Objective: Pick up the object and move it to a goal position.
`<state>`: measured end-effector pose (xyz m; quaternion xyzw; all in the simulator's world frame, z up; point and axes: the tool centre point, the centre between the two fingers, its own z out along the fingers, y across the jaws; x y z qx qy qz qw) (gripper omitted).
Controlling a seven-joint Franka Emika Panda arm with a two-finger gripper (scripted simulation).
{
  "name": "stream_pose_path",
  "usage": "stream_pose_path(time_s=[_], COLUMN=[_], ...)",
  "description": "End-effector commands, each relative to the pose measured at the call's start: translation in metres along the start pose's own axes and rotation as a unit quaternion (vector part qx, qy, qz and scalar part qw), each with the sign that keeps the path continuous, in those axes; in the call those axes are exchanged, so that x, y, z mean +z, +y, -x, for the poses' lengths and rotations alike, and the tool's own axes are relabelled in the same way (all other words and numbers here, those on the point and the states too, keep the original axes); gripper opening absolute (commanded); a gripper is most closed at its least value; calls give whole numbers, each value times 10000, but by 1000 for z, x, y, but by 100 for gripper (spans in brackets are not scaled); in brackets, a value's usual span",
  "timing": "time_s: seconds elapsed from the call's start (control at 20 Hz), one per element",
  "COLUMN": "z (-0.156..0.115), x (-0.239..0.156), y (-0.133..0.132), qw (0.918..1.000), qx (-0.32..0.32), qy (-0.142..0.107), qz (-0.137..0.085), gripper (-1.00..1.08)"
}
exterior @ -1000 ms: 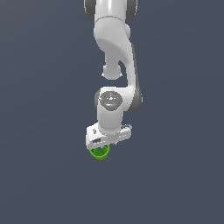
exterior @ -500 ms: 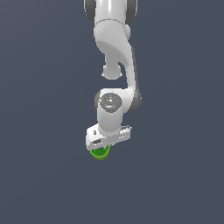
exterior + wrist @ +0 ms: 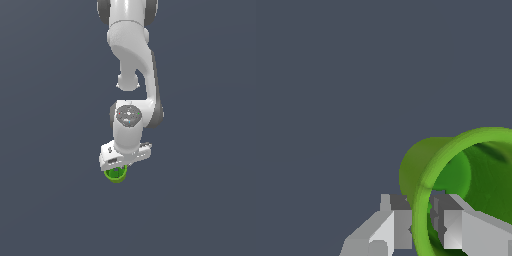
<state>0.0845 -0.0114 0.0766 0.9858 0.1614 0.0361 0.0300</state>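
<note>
Cup [image 3: 115, 174] wall between end effector [image 3: 119, 167] fingers

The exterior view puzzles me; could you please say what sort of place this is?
Likely a bare simulated test scene: flat grey ground with no texture or furniture, a smooth white arm, and its claw pinching a green cup's rim.

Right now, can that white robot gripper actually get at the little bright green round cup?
Probably yes. In the wrist view the white gripper has one finger outside the small bright green round cup's rim and one inside, straddling its wall. Nothing else is in the way.
</note>
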Motion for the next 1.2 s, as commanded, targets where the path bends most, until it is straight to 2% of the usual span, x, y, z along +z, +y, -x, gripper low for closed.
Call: stream_pose_path(time_s=[0.0,0.25,0.75,0.95,1.15], z=[-2,-4,-13,-16,-17], x=[-8,-34,-105,-122,-128], y=[-8,-38,-121,-140,-146], qw=[10000,10000,10000,10000,10000], qx=[-7,-7,-9,-9,-9], qy=[18,18,19,19,19], qz=[3,3,6,6,6], gripper=[-100,-100,-100,-100,-100])
